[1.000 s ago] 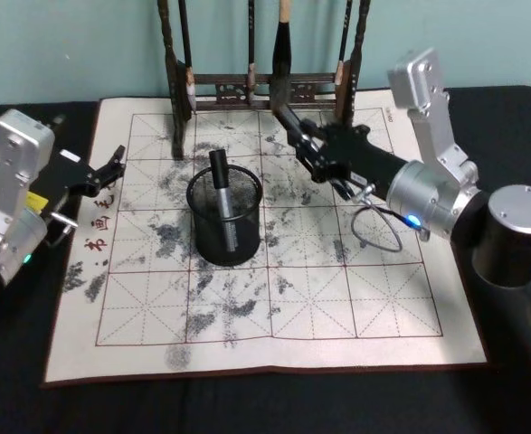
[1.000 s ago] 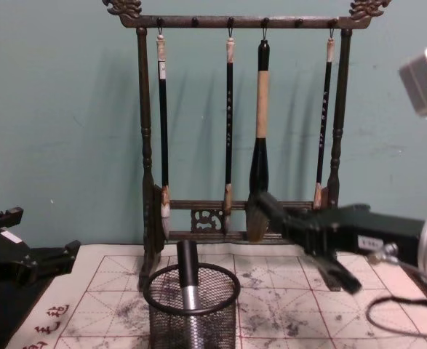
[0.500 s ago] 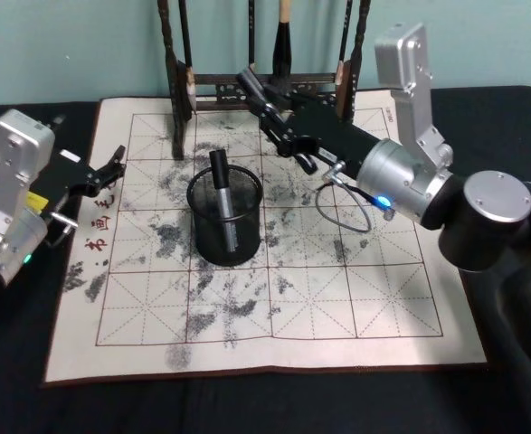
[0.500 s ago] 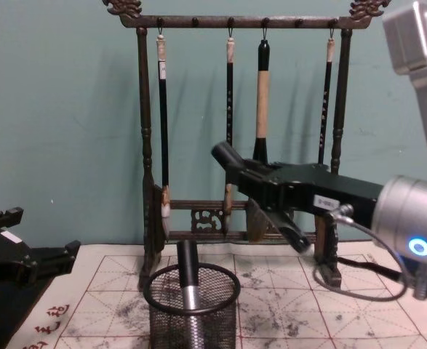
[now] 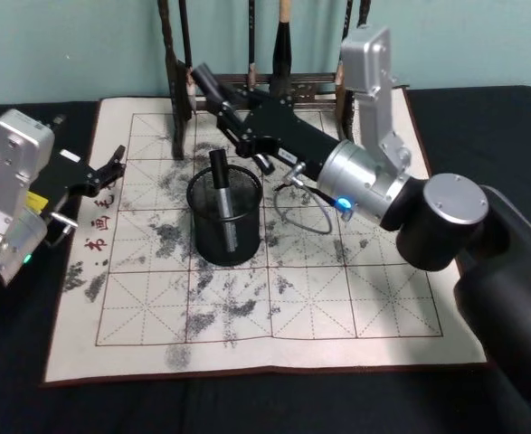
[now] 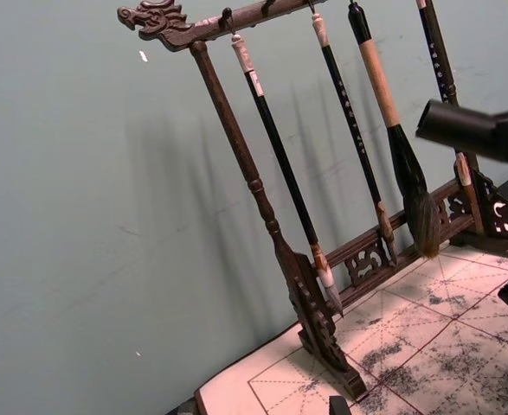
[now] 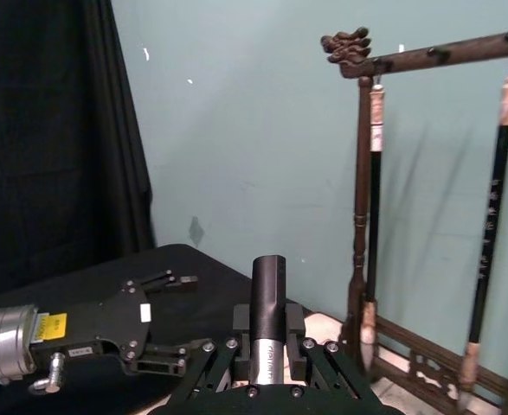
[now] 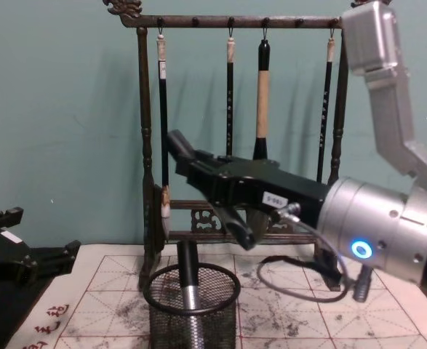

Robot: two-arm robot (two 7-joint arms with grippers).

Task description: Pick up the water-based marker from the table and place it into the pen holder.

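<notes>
Right arm extends from the right across the calligraphy mat (image 5: pixel 337 307). The right gripper (image 5: pixel 233 122) hangs above and behind the pen holder (image 5: pixel 202 240), close in front of the brush rack (image 5: pixel 265 86), with its jaws closed on the water-based marker. Another marker (image 5: pixel 222 194) stands tilted inside the holder, cap up. Left gripper (image 5: pixel 113 167) rests at the mat's left edge, jaws parted and empty. The near mat area is open.
</notes>
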